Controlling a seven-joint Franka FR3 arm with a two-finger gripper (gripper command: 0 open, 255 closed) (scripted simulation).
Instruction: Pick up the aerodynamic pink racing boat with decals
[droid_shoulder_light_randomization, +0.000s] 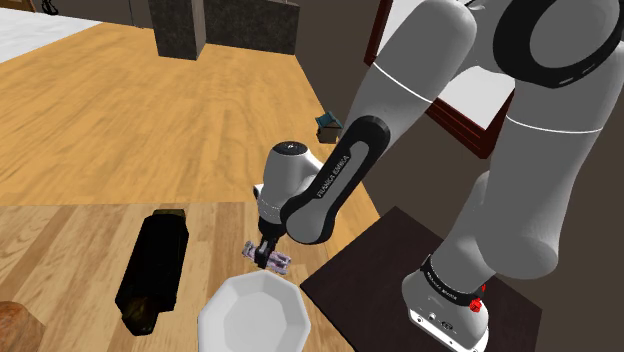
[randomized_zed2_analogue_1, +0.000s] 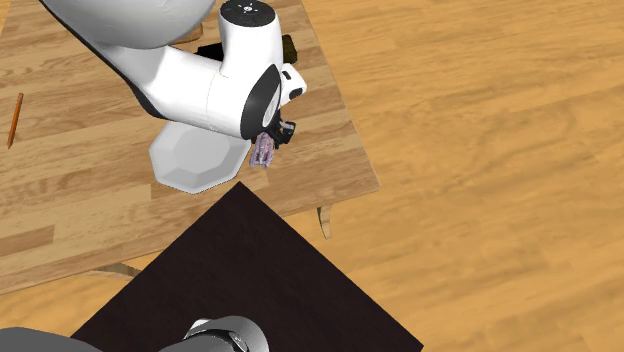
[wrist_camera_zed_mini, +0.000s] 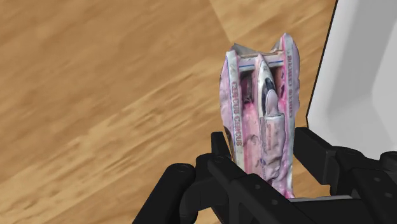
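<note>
Pink boat (wrist_camera_zed_mini: 261, 95) is sitting clamped between the gripper's (wrist_camera_zed_mini: 262, 145) 2 black fingers, just beside the white bowl (wrist_camera_zed_mini: 362, 63) over the wooden table (randomized_zed2_analogue_1: 330, 150); squeezing its narrow sides is likely preventing slipping.

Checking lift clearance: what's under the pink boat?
Wooden table under the boat, with the white bowl beside it, not beneath. The gripper clasps the boat's near end. The patch of table directly behind the hull is covered.
</note>
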